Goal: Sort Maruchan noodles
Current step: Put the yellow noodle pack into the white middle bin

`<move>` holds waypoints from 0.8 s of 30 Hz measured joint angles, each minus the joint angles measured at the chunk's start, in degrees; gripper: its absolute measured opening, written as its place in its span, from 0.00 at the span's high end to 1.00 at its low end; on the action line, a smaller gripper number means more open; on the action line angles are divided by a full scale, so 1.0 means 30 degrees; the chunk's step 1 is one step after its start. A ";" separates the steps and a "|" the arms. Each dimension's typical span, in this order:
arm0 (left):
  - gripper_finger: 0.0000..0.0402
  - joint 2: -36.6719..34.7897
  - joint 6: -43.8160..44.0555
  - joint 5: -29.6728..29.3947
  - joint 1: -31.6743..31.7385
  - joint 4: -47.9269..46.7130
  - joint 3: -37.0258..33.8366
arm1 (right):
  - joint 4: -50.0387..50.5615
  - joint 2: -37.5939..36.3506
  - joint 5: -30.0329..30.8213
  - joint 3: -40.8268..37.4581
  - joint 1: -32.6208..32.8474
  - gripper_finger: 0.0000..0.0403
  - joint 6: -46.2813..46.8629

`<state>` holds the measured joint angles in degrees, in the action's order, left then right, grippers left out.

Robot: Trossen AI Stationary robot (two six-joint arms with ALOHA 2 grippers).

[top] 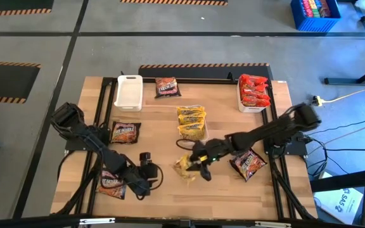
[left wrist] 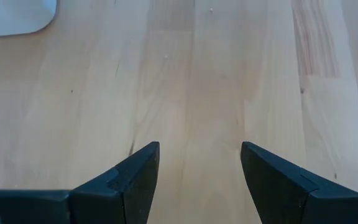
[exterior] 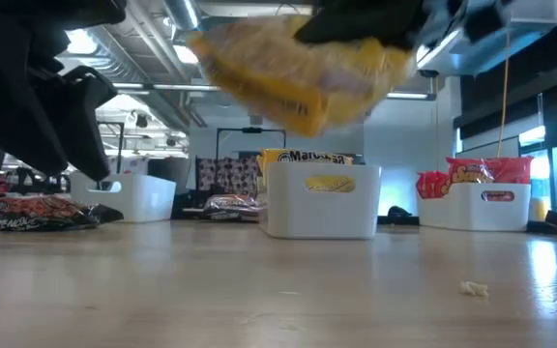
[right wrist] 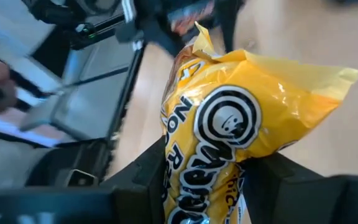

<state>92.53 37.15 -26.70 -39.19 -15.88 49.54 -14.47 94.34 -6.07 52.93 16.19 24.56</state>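
Table: wooden top point(top: 220, 190), where we worked under a ceiling of pipes and lights.
Right gripper point(top: 201, 168): we had its fingers closed on a yellow packet point(right wrist: 241, 134), lifted clear of the wood near the front middle.
Left gripper point(left wrist: 199, 174): we held it open and empty above bare wood at the front left.
Middle tray point(exterior: 322, 215): yellow packets inside.
Right tray point(top: 253, 107): red packets inside.
Left tray point(top: 128, 92): white.
Dark packets point(top: 125, 132): loose, several around the table.
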 joint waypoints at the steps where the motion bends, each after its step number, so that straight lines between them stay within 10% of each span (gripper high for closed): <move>1: 0.45 0.0000 -0.0002 0.0002 0.0048 0.0009 -0.0006 | 0.0650 -0.0615 0.0518 0.0000 0.0000 0.65 -0.0650; 12: 0.45 0.0015 -0.0066 0.0024 0.0478 0.0168 -0.0022 | 0.8495 -0.5608 0.6334 0.1511 -0.1658 0.65 -0.6602; 24: 0.45 0.0022 -0.0458 -0.0222 0.0477 0.0179 -0.0022 | 1.0999 -0.4925 0.2488 0.2565 -0.5250 0.65 -1.1472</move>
<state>92.60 35.77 -27.37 -37.76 -15.34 49.47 18.53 79.56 1.39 60.62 0.43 -9.86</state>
